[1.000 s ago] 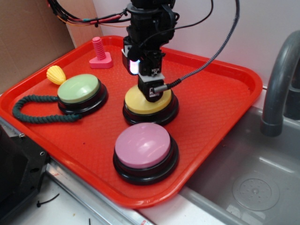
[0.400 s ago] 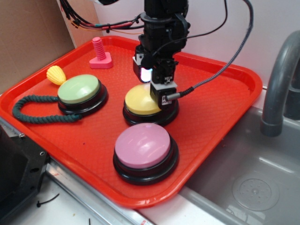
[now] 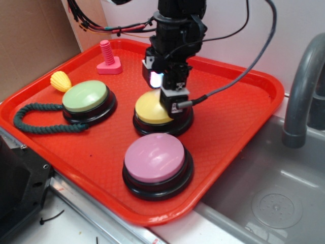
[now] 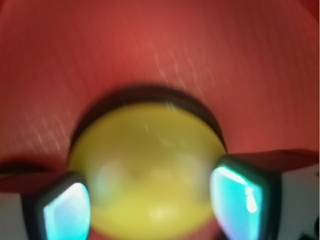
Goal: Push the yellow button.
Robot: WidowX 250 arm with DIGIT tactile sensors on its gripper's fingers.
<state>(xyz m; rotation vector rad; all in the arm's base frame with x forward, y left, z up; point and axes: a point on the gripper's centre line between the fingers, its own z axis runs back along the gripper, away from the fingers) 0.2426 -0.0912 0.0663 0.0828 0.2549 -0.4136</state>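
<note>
The yellow button, a pale-yellow dome on a black round base, sits mid-tray. It fills the lower middle of the wrist view as the same blurred yellow button. My gripper points straight down over the right part of the dome. Whether it touches the dome cannot be told. In the wrist view the gripper is open, with one cyan-lit fingertip on each side and the yellow dome showing in the gap. Nothing is held.
A red tray holds a green button to the left and a pink button in front. Also on it are a dark green rope, a small yellow shell toy and a pink screw toy. A sink and grey faucet lie right.
The gripper has shifted right over the yellow button, then edged slightly back and up. Buttons and toys have not moved.
</note>
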